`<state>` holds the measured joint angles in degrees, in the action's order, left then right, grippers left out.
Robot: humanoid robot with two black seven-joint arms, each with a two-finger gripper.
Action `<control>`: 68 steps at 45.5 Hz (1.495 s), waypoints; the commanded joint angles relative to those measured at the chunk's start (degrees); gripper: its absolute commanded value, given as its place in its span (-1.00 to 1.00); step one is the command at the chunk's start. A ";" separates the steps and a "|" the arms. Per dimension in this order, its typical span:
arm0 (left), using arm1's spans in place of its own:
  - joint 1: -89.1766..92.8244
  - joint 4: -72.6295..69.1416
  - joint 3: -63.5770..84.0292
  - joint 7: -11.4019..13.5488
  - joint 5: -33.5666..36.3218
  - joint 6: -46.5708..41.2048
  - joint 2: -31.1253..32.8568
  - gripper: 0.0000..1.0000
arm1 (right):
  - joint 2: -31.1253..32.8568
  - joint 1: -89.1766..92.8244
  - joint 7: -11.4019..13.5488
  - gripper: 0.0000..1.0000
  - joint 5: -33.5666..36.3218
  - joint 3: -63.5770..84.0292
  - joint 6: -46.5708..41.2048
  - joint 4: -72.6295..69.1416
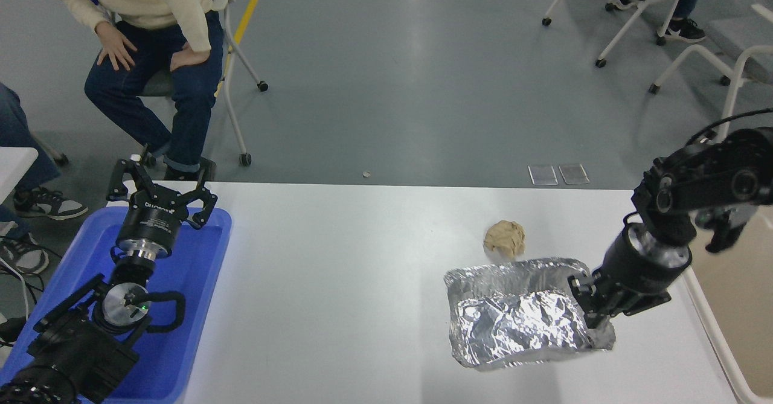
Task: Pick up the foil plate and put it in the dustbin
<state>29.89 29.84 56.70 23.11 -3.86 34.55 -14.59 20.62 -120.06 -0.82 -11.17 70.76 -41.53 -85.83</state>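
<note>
The foil plate (519,313), a crinkled silver tray with a raised rim, hangs a little above the white table at the lower right. My right gripper (590,312) is shut on its right rim, with the arm rising steeply up to the right. The dustbin (709,325) shows as a cream rim and beige inner wall at the right edge, mostly behind the right arm. My left gripper (158,183) stands open and parked over the blue tray at the lower left.
A crumpled tan paper ball (504,238) lies just beyond the foil plate. A blue plastic tray (199,295) sits at the table's left end. One person (151,35) sits on a chair past the far left corner, and another's leg shows at the left edge.
</note>
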 commanded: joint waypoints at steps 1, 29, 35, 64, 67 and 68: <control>-0.01 -0.04 -0.02 0.00 -0.01 -0.01 -0.08 1.00 | 0.56 -12.73 -0.06 -1.00 1.24 2.63 -3.47 -2.14; -0.01 -0.04 -0.02 0.00 -0.01 -0.01 0.00 1.00 | 3.02 -25.57 -0.06 -1.00 1.06 6.58 -3.47 -2.58; -0.01 0.04 0.07 0.00 -0.01 -0.01 0.00 1.00 | 3.46 -25.49 -0.06 -1.00 1.06 6.67 -3.47 -2.67; -0.01 -0.04 0.07 0.00 -0.01 -0.01 0.00 1.00 | 14.09 -13.10 0.03 -1.00 0.01 24.42 -3.47 9.62; -0.09 -0.04 0.07 0.00 -0.01 -0.01 0.00 1.00 | 16.19 -10.73 0.12 -1.00 0.01 24.95 -3.47 12.87; -0.01 -0.04 0.07 0.00 -0.01 -0.01 0.00 1.00 | 16.99 -9.85 0.12 -1.00 0.01 25.04 -3.47 14.02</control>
<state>29.89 29.79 56.75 23.11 -3.87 34.53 -14.60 32.20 -136.62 -0.80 -10.93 90.16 -45.00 -80.46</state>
